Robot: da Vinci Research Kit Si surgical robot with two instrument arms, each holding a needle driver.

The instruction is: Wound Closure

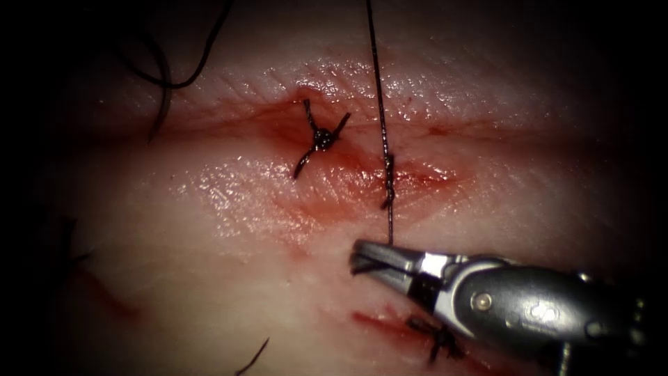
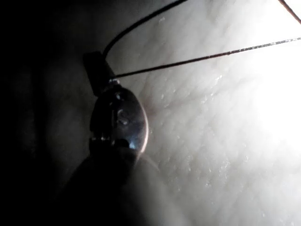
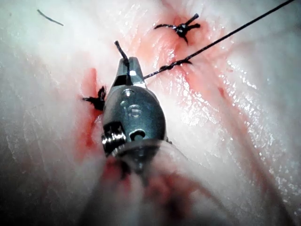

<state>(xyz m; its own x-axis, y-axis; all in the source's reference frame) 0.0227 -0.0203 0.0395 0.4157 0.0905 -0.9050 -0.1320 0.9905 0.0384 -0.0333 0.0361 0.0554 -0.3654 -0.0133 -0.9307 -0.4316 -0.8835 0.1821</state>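
Dark knot [image 1: 321, 139]: tied across cut [image 1: 424, 174].
Right end effector [image 1: 363, 257]: I clench thread [image 1: 381, 125].
Left end effector [image 2: 99, 70]: clenches thread; needle in view.

The tissue [image 1: 209, 278] is pale pink-white with a fine creased grain, and the cut [image 1: 431, 129] across it is a darker red line. Red fluid [image 1: 348, 181] stains the skin around the cut. The knot [image 1: 321, 139] beside the cut and the thread [image 1: 379, 104] crossing the cut are black. The right tool [image 1: 362, 259] is grey metal with bright silver glints
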